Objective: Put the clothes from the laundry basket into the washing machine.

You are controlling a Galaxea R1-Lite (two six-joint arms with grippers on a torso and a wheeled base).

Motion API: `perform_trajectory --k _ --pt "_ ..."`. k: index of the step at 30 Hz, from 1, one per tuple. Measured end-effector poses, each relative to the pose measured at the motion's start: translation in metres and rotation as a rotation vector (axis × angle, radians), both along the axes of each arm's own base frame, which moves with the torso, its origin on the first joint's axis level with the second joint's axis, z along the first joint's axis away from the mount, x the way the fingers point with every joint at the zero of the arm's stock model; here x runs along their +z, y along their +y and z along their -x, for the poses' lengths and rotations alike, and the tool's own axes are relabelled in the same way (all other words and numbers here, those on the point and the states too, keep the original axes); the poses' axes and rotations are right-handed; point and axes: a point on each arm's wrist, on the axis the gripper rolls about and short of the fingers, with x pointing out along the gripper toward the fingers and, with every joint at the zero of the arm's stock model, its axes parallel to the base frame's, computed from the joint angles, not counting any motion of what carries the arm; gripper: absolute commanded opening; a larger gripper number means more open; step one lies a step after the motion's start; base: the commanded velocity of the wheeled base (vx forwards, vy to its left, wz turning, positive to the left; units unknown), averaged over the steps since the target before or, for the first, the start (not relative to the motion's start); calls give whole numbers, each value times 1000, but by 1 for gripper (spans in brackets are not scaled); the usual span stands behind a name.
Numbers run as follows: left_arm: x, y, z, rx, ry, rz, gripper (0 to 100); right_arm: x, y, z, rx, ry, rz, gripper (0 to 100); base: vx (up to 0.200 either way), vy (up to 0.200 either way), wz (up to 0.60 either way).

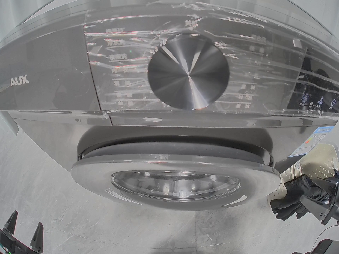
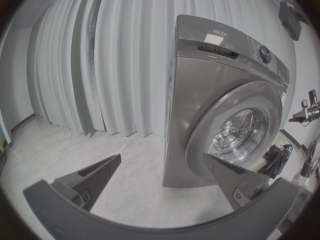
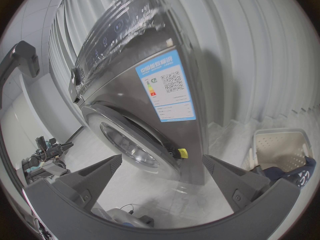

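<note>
The grey washing machine (image 1: 56, 89) stands right in front of me, its round glass door (image 1: 261, 180) low in the head view. Seen from the right wrist, the door (image 3: 100, 117) stands slightly off the front near a yellow latch (image 3: 182, 153). A cream laundry basket (image 1: 319, 161) sits on the floor to the machine's right, with dark clothes (image 1: 289, 198) draped over its rim. My right gripper (image 1: 306, 189) hangs open just in front of those clothes, nothing between its fingers (image 3: 100, 170). My left gripper (image 1: 27, 218) is open and low at the left, over bare floor.
Pale grey tiled floor (image 1: 141, 226) lies before the machine. White curtains (image 2: 100, 67) hang behind and beside it. My own head and opposite arm show at the side of each wrist view.
</note>
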Motion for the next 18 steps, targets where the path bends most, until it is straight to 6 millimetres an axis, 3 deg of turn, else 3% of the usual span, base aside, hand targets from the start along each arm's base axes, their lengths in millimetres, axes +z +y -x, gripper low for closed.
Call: perform_trajectory --k 10,18 --pt "0 0 0 0 0 0 100 7 25 -43 105 55 -11 100 0 0 0" --pt "0 0 0 0 0 1 100 10 40 -66 123 109 14 100 0 0 0"
